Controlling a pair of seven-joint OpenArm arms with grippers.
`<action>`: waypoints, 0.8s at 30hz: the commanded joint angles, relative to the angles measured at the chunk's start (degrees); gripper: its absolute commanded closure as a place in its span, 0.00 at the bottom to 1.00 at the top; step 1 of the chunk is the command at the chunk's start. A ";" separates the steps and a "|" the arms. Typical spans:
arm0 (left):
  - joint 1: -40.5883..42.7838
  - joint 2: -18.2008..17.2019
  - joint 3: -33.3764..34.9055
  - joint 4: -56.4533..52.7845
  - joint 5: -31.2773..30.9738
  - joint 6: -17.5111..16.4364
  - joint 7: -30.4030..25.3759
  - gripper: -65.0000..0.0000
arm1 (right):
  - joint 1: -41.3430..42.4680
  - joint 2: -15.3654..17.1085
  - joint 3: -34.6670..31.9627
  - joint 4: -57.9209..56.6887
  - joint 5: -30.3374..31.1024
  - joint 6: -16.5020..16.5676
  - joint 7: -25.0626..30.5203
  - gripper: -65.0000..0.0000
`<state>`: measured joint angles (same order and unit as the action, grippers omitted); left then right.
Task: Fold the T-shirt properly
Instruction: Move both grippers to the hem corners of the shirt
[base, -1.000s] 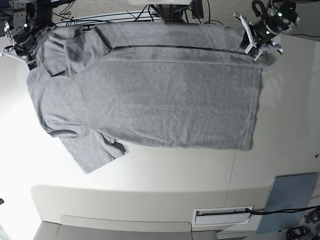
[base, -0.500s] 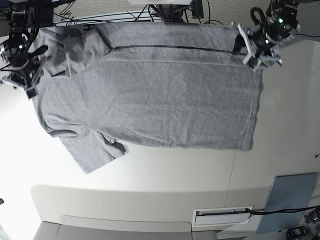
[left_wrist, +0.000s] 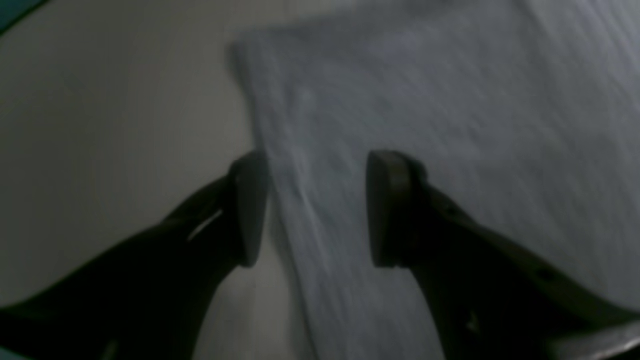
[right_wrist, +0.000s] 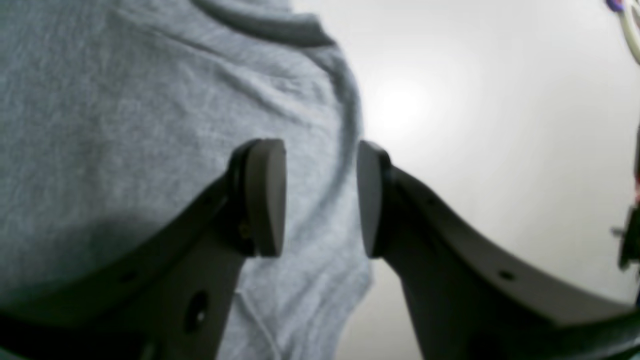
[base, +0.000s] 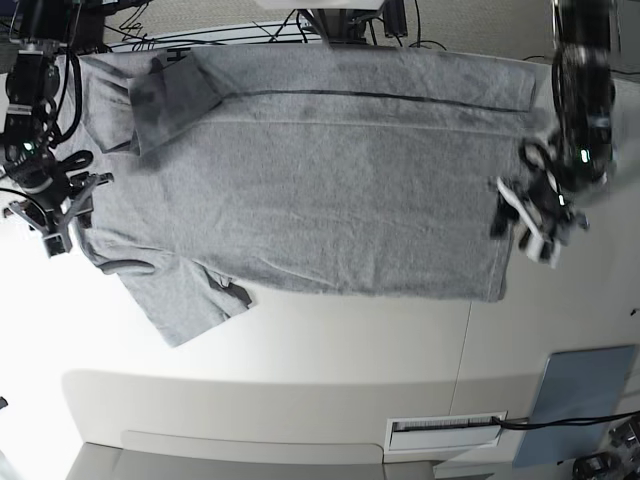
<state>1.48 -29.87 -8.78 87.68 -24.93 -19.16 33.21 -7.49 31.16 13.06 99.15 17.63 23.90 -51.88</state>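
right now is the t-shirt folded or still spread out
Partly folded: the T-shirt lies mostly flat on the table, with its far side and one sleeve turned over. The other sleeve is still out.

Base view: high above the pale work table (base: 330, 340), looking down, far enough to take in the whole heather-grey cotton T-shirt (base: 300, 190).
Left wrist view: close, just behind the left gripper (left_wrist: 310, 210), facing the shirt's hem edge; in the base view, at 3 o'clock.
Right wrist view: close, behind the right gripper (right_wrist: 320, 200), facing the neck end; base view, 9 o'clock.
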 joint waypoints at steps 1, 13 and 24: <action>-3.80 -0.79 -0.35 -2.45 -1.07 -0.87 -1.16 0.50 | 1.73 1.20 -0.74 0.42 -0.09 -0.33 1.22 0.64; -27.63 3.72 -0.35 -35.60 1.22 -4.66 -1.11 0.50 | 4.79 0.90 -7.10 0.13 -0.15 -0.37 0.61 0.64; -37.24 4.50 -0.35 -59.28 6.29 -5.64 -6.29 0.50 | 4.79 0.90 -7.10 0.15 -0.13 -0.72 1.22 0.64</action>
<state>-34.85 -24.64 -9.08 28.12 -18.85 -24.97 26.11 -3.55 30.94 5.50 98.50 17.45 23.57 -52.10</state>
